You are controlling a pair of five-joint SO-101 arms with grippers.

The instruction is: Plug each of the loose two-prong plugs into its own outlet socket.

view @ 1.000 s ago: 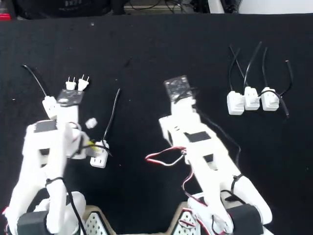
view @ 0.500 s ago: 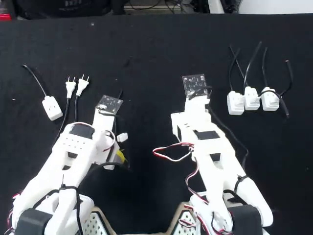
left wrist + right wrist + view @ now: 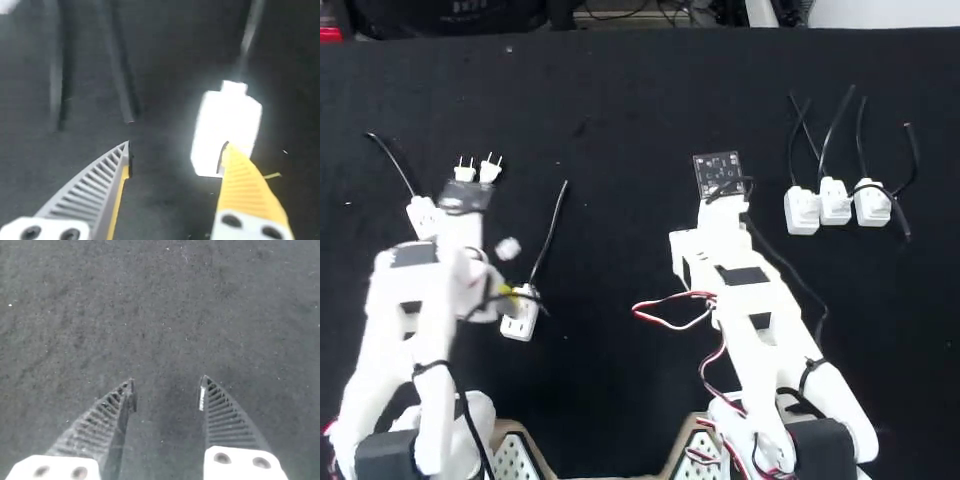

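Left socket (image 3: 420, 213): at 9 o'clock on the table, partly covered by the left arm (image 3: 415, 300)
Two plugs (image 3: 466, 173): at 10 o'clock, prongs and heads clear, cables hidden under that arm's wrist board (image 3: 465, 196)
Glowing socket (image 3: 227, 125): blurred white, one corner behind the yellow finger (image 3: 245, 185)
Dark cables (image 3: 117, 65): blurred, cut by the picture's edge
Right arm (image 3: 760, 330): base cut off at 5 o'clock

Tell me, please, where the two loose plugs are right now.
In the high view, the two-prong plugs lie side by side at far left, just beyond the left arm's wrist.
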